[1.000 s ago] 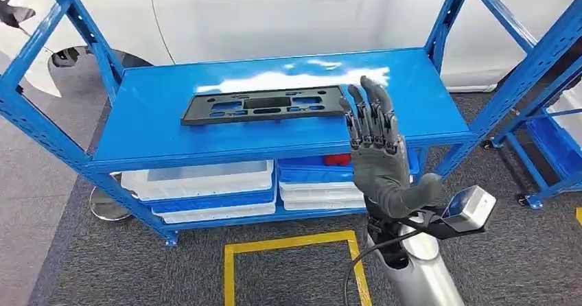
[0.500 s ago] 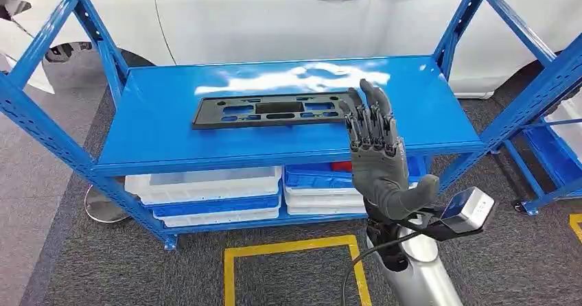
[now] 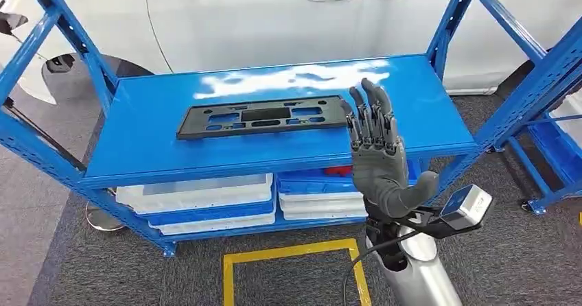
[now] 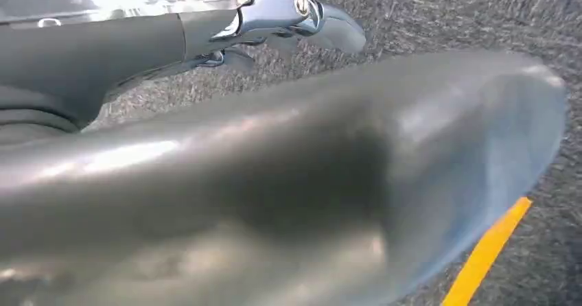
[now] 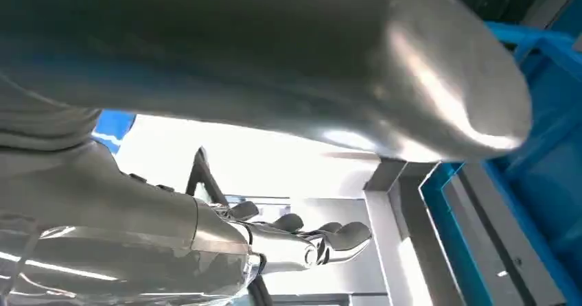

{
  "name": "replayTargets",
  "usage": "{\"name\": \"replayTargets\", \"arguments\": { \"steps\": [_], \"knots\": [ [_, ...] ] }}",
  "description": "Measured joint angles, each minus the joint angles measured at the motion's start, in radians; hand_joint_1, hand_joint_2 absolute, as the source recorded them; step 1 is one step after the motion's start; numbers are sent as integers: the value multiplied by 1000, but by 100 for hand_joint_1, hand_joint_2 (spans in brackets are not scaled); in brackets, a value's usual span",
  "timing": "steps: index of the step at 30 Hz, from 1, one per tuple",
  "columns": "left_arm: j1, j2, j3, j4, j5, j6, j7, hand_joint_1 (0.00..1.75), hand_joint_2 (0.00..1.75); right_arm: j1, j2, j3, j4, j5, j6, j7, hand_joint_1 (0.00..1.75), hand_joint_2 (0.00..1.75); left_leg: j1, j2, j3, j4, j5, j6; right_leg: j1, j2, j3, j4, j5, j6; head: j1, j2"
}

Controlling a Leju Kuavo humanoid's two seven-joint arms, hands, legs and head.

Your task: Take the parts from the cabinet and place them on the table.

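Observation:
A flat black plastic part (image 3: pixel 262 116) with several cut-outs lies on the top shelf of the blue cabinet (image 3: pixel 412 114). My right hand (image 3: pixel 374 148) is raised in front of the shelf's front edge, fingers straight and apart, holding nothing. Its fingertips (image 3: pixel 367 97) reach up beside the part's right end; I cannot tell whether they touch it. In the right wrist view the right hand (image 5: pixel 302 241) shows its fingers spread. My left hand (image 4: pixel 274 175) hangs over the grey carpet, fingers (image 4: pixel 309 14) extended and holding nothing.
White and blue bins (image 3: pixel 199 196) are stacked on the lower shelf, with something red (image 3: pixel 336 171) behind them. A white car (image 3: pixel 274 18) stands behind the cabinet. Another blue rack (image 3: pixel 549 134) stands at the right. A yellow floor marking (image 3: pixel 295 254) lies in front.
The whole picture has swayed a little, so the camera has moved. My right hand keeps the same raised, spread pose by the part's right end.

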Motion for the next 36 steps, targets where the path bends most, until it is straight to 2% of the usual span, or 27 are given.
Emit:
{"name": "replayTargets", "arguments": {
  "steps": [1,2,4,5,6,7,9,10,11,12,14,15,16,17,18,20,21,24,26,27,28,30,31,32,33,35,36],
  "knots": [
    [3,-1,0,0,0,0,1,0,0,1,0,0,2,1,0,0,0,0,0,0,-21,22,9,-1,0,1,1,2,-2,0,-1,0],
    [6,-1,1,0,0,0,1,0,0,3,0,0,3,3,-1,2,0,0,1,0,-17,-4,41,-1,0,4,5,3,-6,2,0,0],
    [6,-1,2,0,-1,2,0,0,0,5,0,0,3,7,-1,3,0,0,1,0,56,-179,150,3,0,6,18,7,-17,6,0,0],
    [6,0,3,0,-3,2,-1,0,0,4,0,0,3,8,-1,8,0,0,1,0,94,-268,189,8,0,6,23,9,-23,10,-1,0],
    [5,0,3,0,-6,1,-1,0,0,4,0,0,3,10,-2,15,0,0,-4,-1,107,-285,170,15,7,6,23,11,-27,16,0,0],
    [4,0,3,0,-8,0,-2,0,0,4,0,0,2,10,-6,24,0,0,-4,-2,108,-290,171,24,7,8,19,12,-27,21,0,0],
    [5,0,3,0,-11,-2,-2,0,0,6,-1,0,-3,13,-10,32,0,0,-8,-2,106,-291,167,34,4,8,21,9,-28,30,0,0],
    [5,0,3,0,-17,-2,-1,0,0,7,-1,0,-7,13,-12,33,0,0,-3,-3,110,-298,170,42,7,8,23,8,-31,37,1,0],
    [5,-1,3,0,-18,-3,0,0,0,9,-3,-2,-11,13,-12,34,0,0,1,-1,116,-304,173,47,1,8,22,21,-39,42,0,0],
    [3,-1,3,0,-19,-2,0,0,0,10,-5,-2,-15,13,-11,34,0,0,1,-1,119,-305,170,53,2,6,4,59,-61,46,7,0],
    [2,-1,3,0,-19,-2,4,0,0,15,-10,-2,-14,13,-11,34,0,0,0,0,121,-305,166,59,-2,5,-86,225,-136,53,8,0],
    [2,-1,3,0,-19,-1,5,0,0,18,-11,-2,-13,13,-11,34,0,0,-1,0,122,-304,163,60,-2,5,-131,301,-159,55,9,0],
    [3,-1,3,0,-18,-1,7,0,0,20,-13,-2,-12,13,-11,34,0,0,-1,0,125,-304,160,60,-3,5,-161,342,-155,56,8,0],
    [3,-1,3,0,-18,0,9,0,0,20,-13,-2,-11,13,-11,35,0,0,-1,-1,130,-304,156,59,-4,5,-161,323,-126,56,8,0],
    [3,-1,3,0,-19,0,10,0,0,19,-13,-2,-11,13,-10,35,0,0,-1,-2,136,-304,151,57,-5,5,-137,262,-81,54,9,0],
    [3,-2,4,0,-19,0,11,0,0,19,-13,-2,-11,13,-7,34,0,0,-1,-2,154,-304,139,51,-6,3,-49,70,21,45,9,0],
    [2,-2,4,0,-19,0,11,0,0,19,-14,-3,-11,13,-7,34,0,0,-5,-3,158,-303,134,46,-1,-1,-26,26,10,40,8,0],
    [1,-2,6,0,-20,0,12,0,0,19,-16,-3,-11,14,-7,34,0,0,-4,-2,160,-307,124,29,7,3,-26,19,2,26,7,0],
    [-2,-2,6,0,-21,0,12,0,0,19,-16,-3,-12,14,-7,34,0,0,-3,-2,174,-309,115,17,-5,4,-5,0,4,16,8,0],
    [-2,-2,8,0,-22,0,11,0,0,19,-17,-3,-12,17,-6,32,0,0,-2,-1,164,-275,101,13,-3,3,8,-6,-2,9,1,0],
    [-2,-2,8,0,-25,0,10,0,0,18,-17,-3,-12,17,-6,32,0,0,-1,-1,130,-208,71,10,-3,2,13,-6,-6,4,0,0],
    [-2,-1,10,0,-27,-1,10,0,0,24,-18,-3,-12,19,-7,32,0,0,0,-1,26,-37,9,4,0,2,22,-5,-18,0,0,0],
    [1,-1,10,0,-27,-2,10,0,0,26,-18,-3,-12,19,-6,32,0,0,0,-1,-15,19,6,2,1,3,28,-5,-25,-1,-1,0],
    [4,-1,10,0,-27,-2,10,0,0,28,-18,-3,-11,19,-6,31,0,0,0,-1,-28,18,30,2,1,5,37,-5,-31,-1,0,0],
    [4,-1,10,0,-28,-2,10,0,0,30,-18,-3,-11,19,-6,31,0,0,0,-1,-18,-27,76,3,2,7,47,-5,-39,1,0,0],
    [3,0,12,0,-29,-2,9,0,0,29,-18,-3,-10,19,-6,31,0,0,-1,-1,48,-205,197,12,2,8,76,-5,-59,6,0,0],
    [4,0,13,1,-30,-2,9,0,0,28,-18,-3,-9,19,-6,31,0,0,-3,-2,70,-267,217,21,2,7,82,-6,-68,10,0,0]
  ]
}}
